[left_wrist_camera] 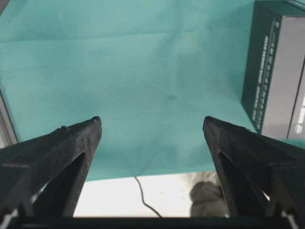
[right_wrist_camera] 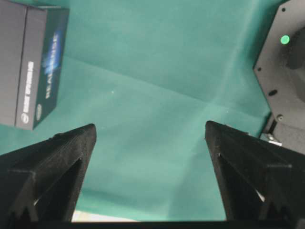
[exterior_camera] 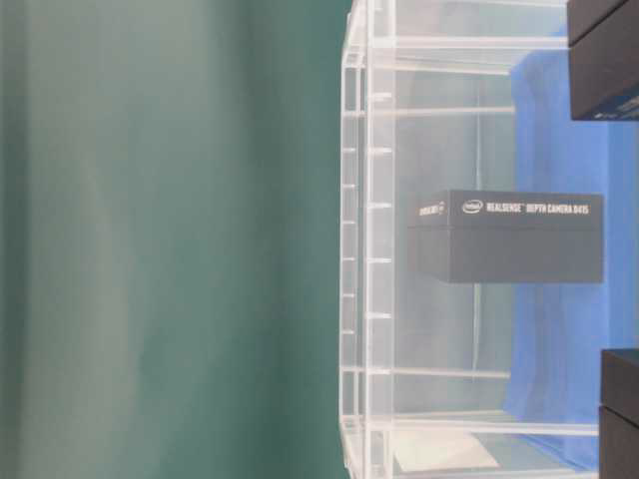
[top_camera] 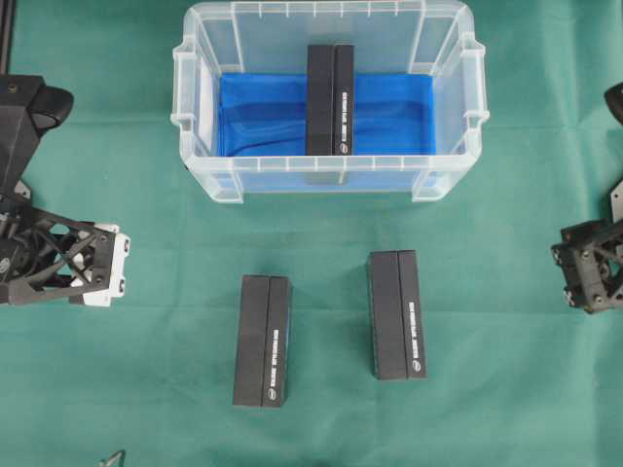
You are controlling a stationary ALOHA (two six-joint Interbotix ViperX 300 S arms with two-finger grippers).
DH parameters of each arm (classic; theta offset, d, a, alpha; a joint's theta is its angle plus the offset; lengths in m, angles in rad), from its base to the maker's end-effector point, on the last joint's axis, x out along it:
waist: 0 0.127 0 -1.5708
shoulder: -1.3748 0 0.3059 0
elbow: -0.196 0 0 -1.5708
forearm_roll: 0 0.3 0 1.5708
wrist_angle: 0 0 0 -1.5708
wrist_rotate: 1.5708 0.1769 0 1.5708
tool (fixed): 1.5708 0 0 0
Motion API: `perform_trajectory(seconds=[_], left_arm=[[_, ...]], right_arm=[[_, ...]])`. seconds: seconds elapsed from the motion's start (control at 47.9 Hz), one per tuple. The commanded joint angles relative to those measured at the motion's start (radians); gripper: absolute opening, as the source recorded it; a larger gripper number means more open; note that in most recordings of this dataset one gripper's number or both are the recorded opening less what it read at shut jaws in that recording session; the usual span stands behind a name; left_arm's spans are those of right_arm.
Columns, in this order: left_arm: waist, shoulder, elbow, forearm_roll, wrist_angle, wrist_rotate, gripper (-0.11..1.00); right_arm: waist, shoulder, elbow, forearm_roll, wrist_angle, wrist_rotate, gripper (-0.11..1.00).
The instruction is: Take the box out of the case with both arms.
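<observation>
The case is a clear tub at the back centre with a blue sheet on its floor. One black box stands inside it, in the middle. Seen from table level, that box shows through the clear case wall. The left arm hangs at the left edge of the overhead view and the right arm at the right edge, both well away from the case. My left gripper is open over bare green cloth. My right gripper is also open, with nothing between its fingers.
Two more black boxes lie on the green cloth in front of the case. One black box shows at the left wrist view's upper right, another black box at the right wrist view's upper left. A black base with a green light stands beside the right gripper.
</observation>
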Motion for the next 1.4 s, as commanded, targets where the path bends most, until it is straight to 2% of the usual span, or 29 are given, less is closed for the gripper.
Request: perform_trajectory(seconds=[0.0,0.251,0.397,0.481,0.627,1.107,1.233,1.379], left_arm=[[-0.003,-0.005,-0.020,0.003,-0.005,-0.003,0.90],[0.003,-0.008,-0.018,0.005,-0.011,0.000,0.90],[0.061,-0.026,-0.003,0.005,-0.005,0.032,0.90],[0.112,-0.041,0.009,0.003,-0.005,0.089,0.90],[0.201,-0.060,0.020,0.003,-0.003,0.187,0.90],[0.436,-0.084,0.032,0.008,-0.009,0.397,0.90],[0.474,-0.084,0.032,0.008,-0.011,0.443,0.90],[0.486,-0.084,0.031,0.008,-0.017,0.459,0.89]], right_arm=[[0.005,-0.008,-0.009,-0.002,-0.005,0.002,0.90],[0.005,-0.009,-0.009,-0.003,-0.002,-0.006,0.90],[-0.025,-0.026,0.005,-0.021,0.002,-0.038,0.90],[-0.080,-0.063,0.029,-0.044,0.002,-0.094,0.90],[-0.192,-0.110,0.058,-0.054,-0.008,-0.179,0.90],[-0.515,-0.143,0.083,-0.052,-0.080,-0.506,0.90],[-0.580,-0.141,0.084,-0.048,-0.110,-0.561,0.90],[-0.597,-0.140,0.083,-0.043,-0.117,-0.575,0.90]])
